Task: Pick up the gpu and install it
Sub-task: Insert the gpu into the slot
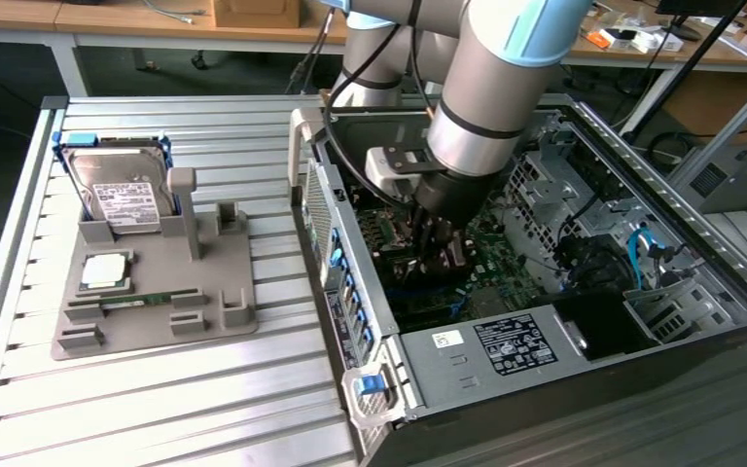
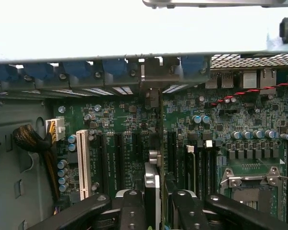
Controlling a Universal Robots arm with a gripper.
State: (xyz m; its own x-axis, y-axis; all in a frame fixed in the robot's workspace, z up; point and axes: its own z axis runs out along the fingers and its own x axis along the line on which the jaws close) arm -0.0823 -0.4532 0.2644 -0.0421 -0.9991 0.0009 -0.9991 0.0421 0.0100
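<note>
**Exterior view: card held edge-on over the motherboard**

Exterior view puts one arm reaching down into one open computer case (image 1: 685, 243), with the gripper (image 1: 432, 255) low over the motherboard (image 1: 490, 253) near the case's middle. Seen from the wrist, the fingers (image 2: 133, 211) are part closed on the gpu (image 2: 153, 143), which stands on edge between them and runs from the fingertips up toward the rear wall at 12 o'clock. Its metal bracket end (image 2: 152, 98) sits close to the row of blue slot latches (image 2: 115, 67). Whether the card's lower edge is already in a slot or just above one I cannot tell.

To do this step well, I judge the card should stay upright and parallel to the black expansion slots (image 2: 120, 158), with its bracket lined up to the rear opening, so that a straight downward press seats the whole edge at once. A tilt would likely jam one end first. The white slot (image 2: 83, 163), at 9 o'clock from the card, is the wrong one.

Counted on the grey holder tray (image 1: 153, 311), at 9 o'clock from the case in the exterior view: one hard drive (image 1: 121, 195) standing at the far end, one processor chip (image 1: 104, 272) lying flat, and one memory stick (image 1: 140, 299) just nearer the camera. Inside the case, one empty processor socket (image 2: 252, 191) lies at 3 o'clock from the card.
</note>
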